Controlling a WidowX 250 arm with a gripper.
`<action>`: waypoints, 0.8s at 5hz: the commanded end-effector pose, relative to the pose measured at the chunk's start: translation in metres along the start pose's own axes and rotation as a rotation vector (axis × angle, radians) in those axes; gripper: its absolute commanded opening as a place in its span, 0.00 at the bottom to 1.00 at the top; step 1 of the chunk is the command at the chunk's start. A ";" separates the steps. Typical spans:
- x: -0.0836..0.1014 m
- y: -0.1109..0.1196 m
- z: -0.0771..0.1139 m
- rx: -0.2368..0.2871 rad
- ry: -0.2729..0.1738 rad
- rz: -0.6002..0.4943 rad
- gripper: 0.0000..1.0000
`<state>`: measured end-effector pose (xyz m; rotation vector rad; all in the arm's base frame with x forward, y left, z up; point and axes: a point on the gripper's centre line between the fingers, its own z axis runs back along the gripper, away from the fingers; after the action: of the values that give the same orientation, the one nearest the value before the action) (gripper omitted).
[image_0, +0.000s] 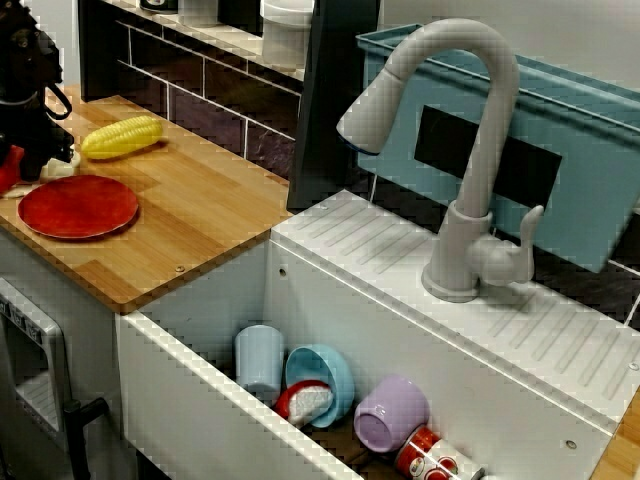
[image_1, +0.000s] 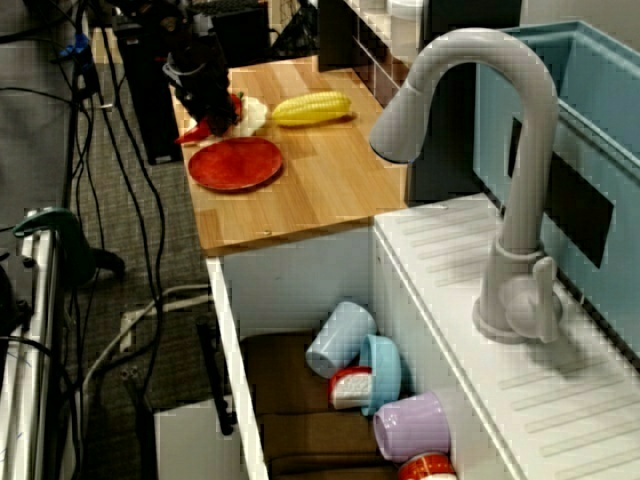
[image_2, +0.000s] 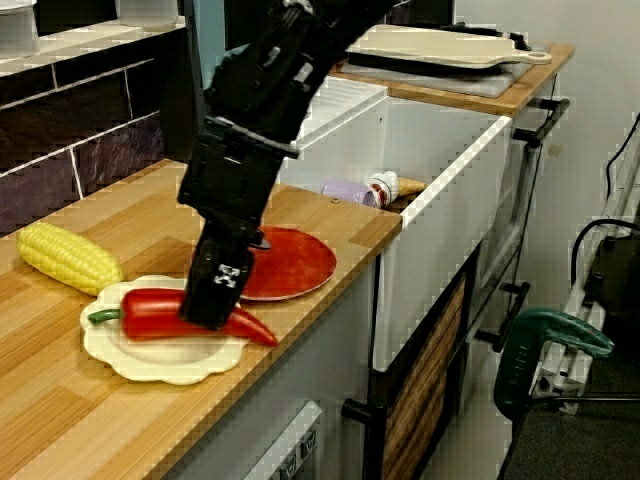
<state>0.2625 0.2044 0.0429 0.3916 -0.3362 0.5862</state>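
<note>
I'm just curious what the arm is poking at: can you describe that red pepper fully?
The pepper is long, glossy red, plastic-looking, with a green stem and a tapered tip. It lies flat on a cream scalloped plate on the wood counter. The black gripper stands over its middle; whether it grips cannot be told.

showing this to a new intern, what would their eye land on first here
Most likely the black hand, down at a red pepper on a cream plate at the wooden counter end, with a yellow corn cob and a red plate beside it. Next, the big grey faucet arching over the white sink, where cups lie tipped in a heap.
</note>
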 end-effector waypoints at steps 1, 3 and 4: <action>0.023 0.020 0.020 0.014 -0.048 0.047 1.00; 0.036 0.020 0.024 0.009 -0.022 0.071 1.00; 0.043 0.018 0.028 0.001 -0.013 0.077 1.00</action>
<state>0.2767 0.2139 0.0683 0.3684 -0.3199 0.6588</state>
